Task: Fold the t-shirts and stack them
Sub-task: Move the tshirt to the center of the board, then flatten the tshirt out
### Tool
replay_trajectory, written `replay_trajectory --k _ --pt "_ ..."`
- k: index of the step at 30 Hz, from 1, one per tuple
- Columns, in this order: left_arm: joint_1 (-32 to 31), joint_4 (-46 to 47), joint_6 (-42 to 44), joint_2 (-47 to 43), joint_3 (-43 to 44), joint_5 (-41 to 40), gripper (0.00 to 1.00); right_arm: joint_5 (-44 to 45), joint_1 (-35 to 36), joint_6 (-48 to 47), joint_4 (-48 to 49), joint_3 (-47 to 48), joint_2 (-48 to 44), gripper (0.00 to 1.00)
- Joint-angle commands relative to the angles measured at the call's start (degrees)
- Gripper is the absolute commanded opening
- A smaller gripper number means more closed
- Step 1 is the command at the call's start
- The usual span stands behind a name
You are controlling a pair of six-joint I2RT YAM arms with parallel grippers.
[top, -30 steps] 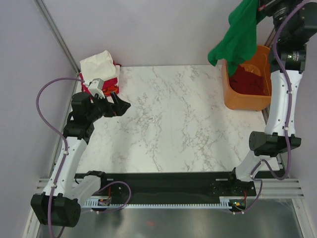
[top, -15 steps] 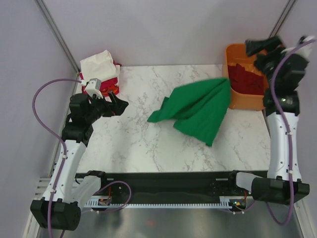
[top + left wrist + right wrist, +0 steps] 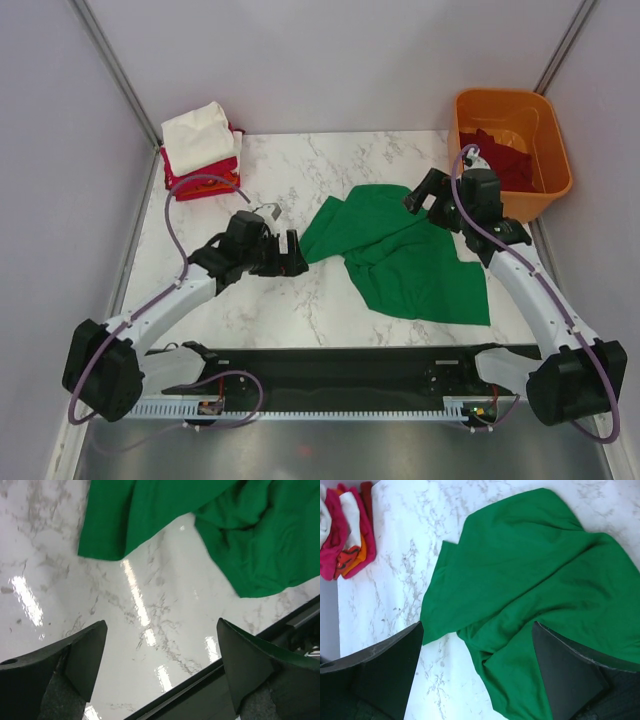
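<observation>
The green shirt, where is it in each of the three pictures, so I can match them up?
Top view: green shirt lies crumpled right of centre on the table.
Left wrist view: green shirt runs across the top, reaching down on the right.
Right wrist view: green shirt fills the middle and right.
Shared landmark: the white marble table under it, in all three.

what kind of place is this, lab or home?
Probably a lab test cell: left arm and right arm bolted at a marble-pattern table, bare panel walls, green t-shirt and folded stack laid out.
</observation>
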Motion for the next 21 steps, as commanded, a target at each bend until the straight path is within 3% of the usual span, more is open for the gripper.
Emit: replay_trajectory --k 1,7,13,18,21 --pt "-0.52 3.86 -6.32 2.24 -4.00 -5.88 1.00 1.54 2.52 -3.49 1.32 -3.61 -1.41 0.98" --pt "-0.52 7.21 -9.31 13.92 0.99 -7.72 1.00 0.66 2.52 -5.86 1.58 -7.66 -2.73 0.98" --pt "-0.60 9.32 -5.53 26.40 6.53 -10.80 0.98 0.40 2.52 -7.44 1.06 -7.22 -3.70 0.98" --pt "-0.60 10.73 -5.88 31.86 7.41 -13.18 0.97 -0.22 2.61 -7.88 0.88 -7.22 -3.52 0.98" --pt "-0.60 12.31 -6.32 33.27 7.59 -15.11 0.90 -0.22 2.44 -8.06 0.79 -7.22 -3.35 0.98"
